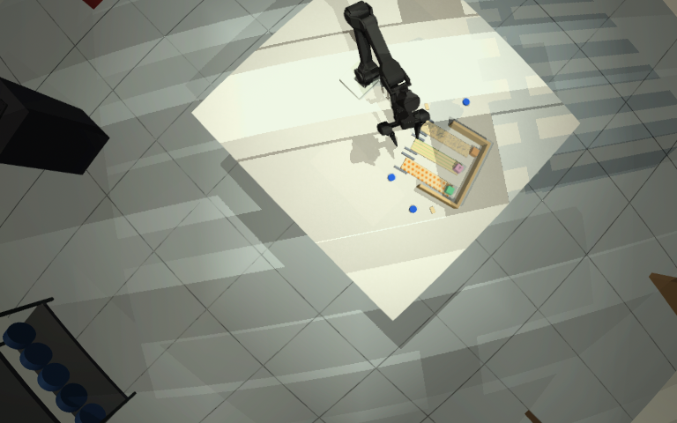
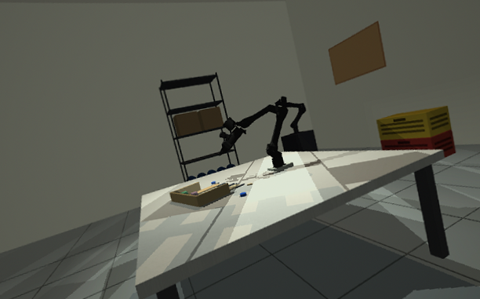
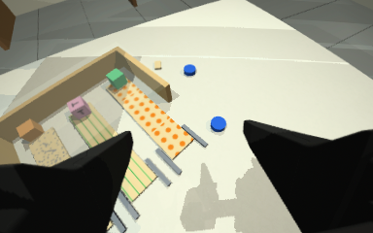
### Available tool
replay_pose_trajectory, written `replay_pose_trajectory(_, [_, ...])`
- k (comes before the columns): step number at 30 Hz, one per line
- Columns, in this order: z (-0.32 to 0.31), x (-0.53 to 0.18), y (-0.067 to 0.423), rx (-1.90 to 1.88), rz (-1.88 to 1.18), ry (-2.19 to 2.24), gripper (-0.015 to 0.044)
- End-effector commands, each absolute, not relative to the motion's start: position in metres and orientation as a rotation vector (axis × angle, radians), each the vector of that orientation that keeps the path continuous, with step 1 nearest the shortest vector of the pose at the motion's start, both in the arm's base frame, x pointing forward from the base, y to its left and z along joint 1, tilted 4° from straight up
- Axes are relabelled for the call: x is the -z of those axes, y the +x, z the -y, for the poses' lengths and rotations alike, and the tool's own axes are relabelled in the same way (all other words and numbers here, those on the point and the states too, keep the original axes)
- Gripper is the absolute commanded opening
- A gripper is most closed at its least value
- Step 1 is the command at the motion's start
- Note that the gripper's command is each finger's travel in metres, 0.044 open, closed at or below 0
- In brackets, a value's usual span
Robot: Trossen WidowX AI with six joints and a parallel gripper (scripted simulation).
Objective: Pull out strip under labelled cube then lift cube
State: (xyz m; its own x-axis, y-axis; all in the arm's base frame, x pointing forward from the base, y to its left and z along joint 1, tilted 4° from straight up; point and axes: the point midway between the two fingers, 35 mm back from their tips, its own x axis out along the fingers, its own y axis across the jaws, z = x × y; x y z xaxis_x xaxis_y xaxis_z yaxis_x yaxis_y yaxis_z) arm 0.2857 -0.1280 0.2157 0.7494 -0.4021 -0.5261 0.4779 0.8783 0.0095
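1. wrist view: i see the gripper [image 3: 186, 160] open wide with nothing between its fingers. it hangs above the table [image 3: 291, 83], near the open end of the wooden tray [image 3: 58, 92].
2. three strips lie side by side in the tray, each with a grey bar at its near end, outside the tray mouth.
3. the labelled cube [image 3: 79, 107] is pink with a dark mark on its top and side. it rests on the far end of the striped strip [image 3: 117, 155], the middle one, close to the tray's back wall.
4. a green cube [image 3: 116, 78] sits on the far end of the orange dotted strip [image 3: 157, 123]. an orange cube [image 3: 30, 129] sits on the far end of the speckled strip [image 3: 49, 150].
5. the left finger covers part of the striped strip's middle in this view.
6. two blue discs [image 3: 219, 123] lie on the table beside the dotted strip, apart from the tray. a small tan block [image 3: 157, 64] lies near the farther disc.
7. top view: the gripper [image 1: 405, 132] sits just off the open end of the tray [image 1: 472, 166], nearest the speckled strip [image 1: 446, 137]. the labelled cube [image 1: 457, 167] lies well apart from the fingertips, deep in the tray.
8. exterior view: the arm [image 2: 274, 133] reaches out from its base, and the gripper [image 2: 224, 146] is raised clear above the tray [image 2: 201, 196].
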Motion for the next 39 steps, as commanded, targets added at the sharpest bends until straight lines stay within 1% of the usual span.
replay_pose_trajectory(1, [0.065, -0.222, 0.291, 0.260, -0.536, 0.055, 0.0400])
replay_pose_trajectory(4, [0.029, -0.226, 0.289, 0.131, -0.527, 0.005, 0.0400])
replay_pose_trajectory(14, [0.027, -0.226, 0.289, 0.122, -0.527, 0.001, 0.0400])
replay_pose_trajectory(19, [0.032, -0.221, 0.300, 0.125, -0.620, -0.037, 0.0269])
replay_pose_trajectory(29, [0.052, -0.182, 0.347, 0.055, -1.069, -0.169, 0.0006])
replay_pose_trajectory(39, [0.068, -0.129, 0.375, -0.125, -1.464, -0.216, 0.0000])
